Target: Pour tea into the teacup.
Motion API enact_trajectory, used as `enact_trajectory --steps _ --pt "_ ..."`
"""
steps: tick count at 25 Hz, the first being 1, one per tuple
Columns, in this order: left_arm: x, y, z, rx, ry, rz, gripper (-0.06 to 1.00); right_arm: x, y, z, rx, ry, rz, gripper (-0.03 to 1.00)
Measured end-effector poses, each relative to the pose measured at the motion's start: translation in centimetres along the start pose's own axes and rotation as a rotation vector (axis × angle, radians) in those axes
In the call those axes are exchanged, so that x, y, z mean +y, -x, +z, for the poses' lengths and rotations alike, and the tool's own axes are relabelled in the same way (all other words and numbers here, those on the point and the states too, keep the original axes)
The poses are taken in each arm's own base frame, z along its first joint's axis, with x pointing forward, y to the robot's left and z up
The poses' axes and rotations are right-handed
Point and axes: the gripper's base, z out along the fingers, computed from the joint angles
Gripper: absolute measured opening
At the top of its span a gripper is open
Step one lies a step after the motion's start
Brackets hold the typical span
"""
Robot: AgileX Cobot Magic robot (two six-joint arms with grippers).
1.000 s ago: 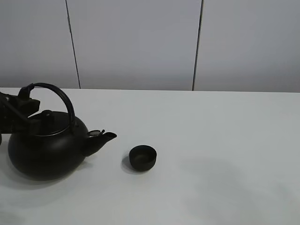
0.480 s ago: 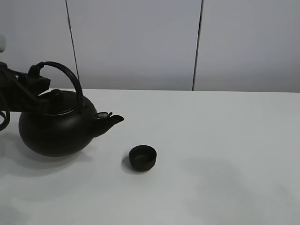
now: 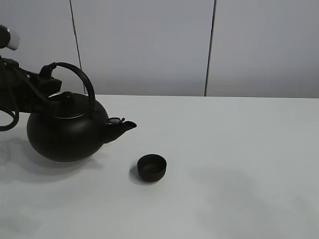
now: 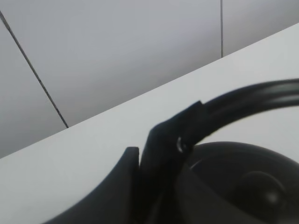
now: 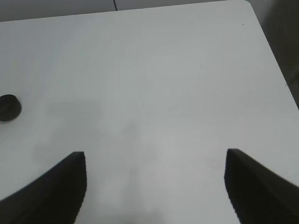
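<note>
A big black kettle (image 3: 67, 132) hangs above the white table (image 3: 224, 149) at the left, its spout (image 3: 123, 127) pointing right. My left gripper (image 3: 47, 82) is shut on the kettle's arched handle (image 4: 243, 100), with its fingers (image 4: 161, 154) clamped around the bar. The small black teacup (image 3: 151, 167) stands on the table to the right of the spout and nearer the front; it also shows in the right wrist view as the teacup (image 5: 8, 107). No tea is visible. My right gripper (image 5: 156, 186) hovers open over bare table, well away from the cup, and does not show in the exterior view.
A grey panelled wall (image 3: 149, 45) runs behind the table. The table's right edge and corner (image 5: 252, 9) show in the right wrist view.
The kettle has risen off the table and moved right, toward the teacup, held by my left gripper. The teacup has stayed in place.
</note>
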Motion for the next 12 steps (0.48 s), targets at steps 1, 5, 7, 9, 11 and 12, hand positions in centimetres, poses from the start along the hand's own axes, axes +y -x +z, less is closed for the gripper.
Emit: enact_trajectory --steps 1,5,7,9,11,12 --pt "0.05 0.07 0.09 0.001 0.000 0.002 0.11 0.00 0.00 0.00 0.000 0.000 0.000 0.56" --pt "0.07 0.24 0.26 -0.001 -0.007 0.011 0.11 0.00 -0.01 0.00 0.001 0.000 0.000 0.56" --pt "0.06 0.22 0.29 0.005 -0.010 0.014 0.11 0.00 -0.01 0.00 0.001 0.000 0.000 0.56" --pt "0.02 0.10 0.29 0.018 -0.015 0.017 0.11 0.00 -0.01 0.00 0.001 0.000 0.000 0.56" --pt "-0.11 0.03 0.28 0.025 -0.029 0.028 0.11 0.00 -0.01 0.00 0.001 0.000 0.000 0.56" --pt "-0.15 0.02 0.28 0.027 -0.033 0.031 0.11 0.00 -0.01 0.00 0.001 0.000 0.000 0.56"
